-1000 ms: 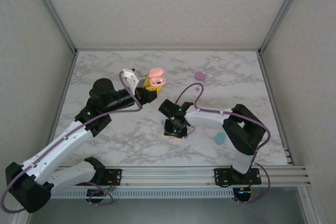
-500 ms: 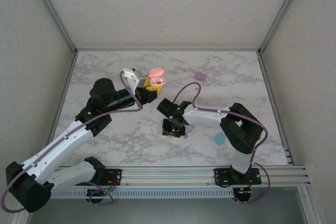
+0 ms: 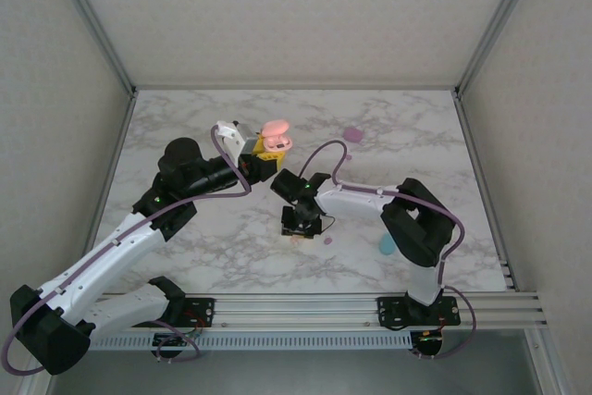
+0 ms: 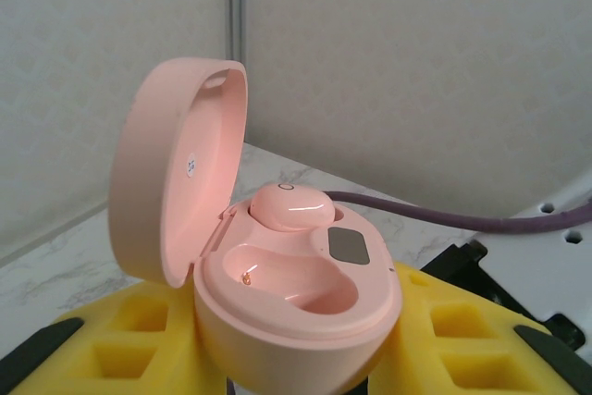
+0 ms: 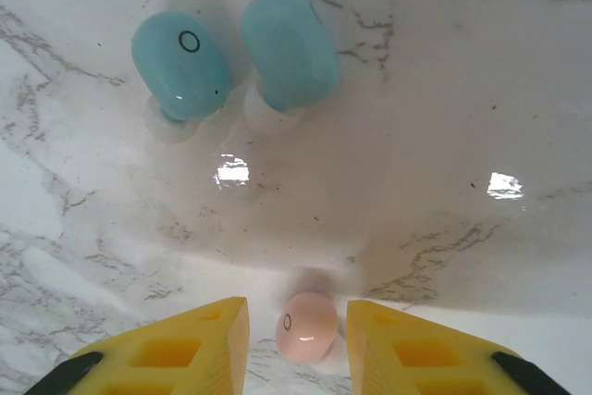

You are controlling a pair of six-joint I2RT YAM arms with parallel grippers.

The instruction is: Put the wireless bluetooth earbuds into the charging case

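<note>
Two yellow pads [image 5: 185,349] of the right gripper [image 5: 296,335] stand apart over the marble table [image 5: 444,90]. The loose peach-pink earbud [image 5: 307,326] lies on the surface between them. A sliver of marble shows on each side of it, so the jaws flank it without pinching.

Farther ahead of the fingertips, and to their left, two teal earbuds [image 5: 180,67] [image 5: 289,46] lie side by side, well clear of the pink one.

The bud looks like a glossy, hard little bean: very light, rounded all over, and likely to squirt out or roll if squeezed off-centre. I judge the safest hold is across its widest part, with the pads low and square to it, closing gently.

The left gripper [image 4: 296,339] is clamped on the pink charging case [image 4: 277,349] and holds it off the table. The lid [image 4: 176,173] stands open at the left. One pink earbud [image 4: 291,207] already sits in the far socket, and the near socket [image 4: 287,275] is bare. The case seems stiff and smooth, and it will probably need the bud turned to fit the hollow.
</note>
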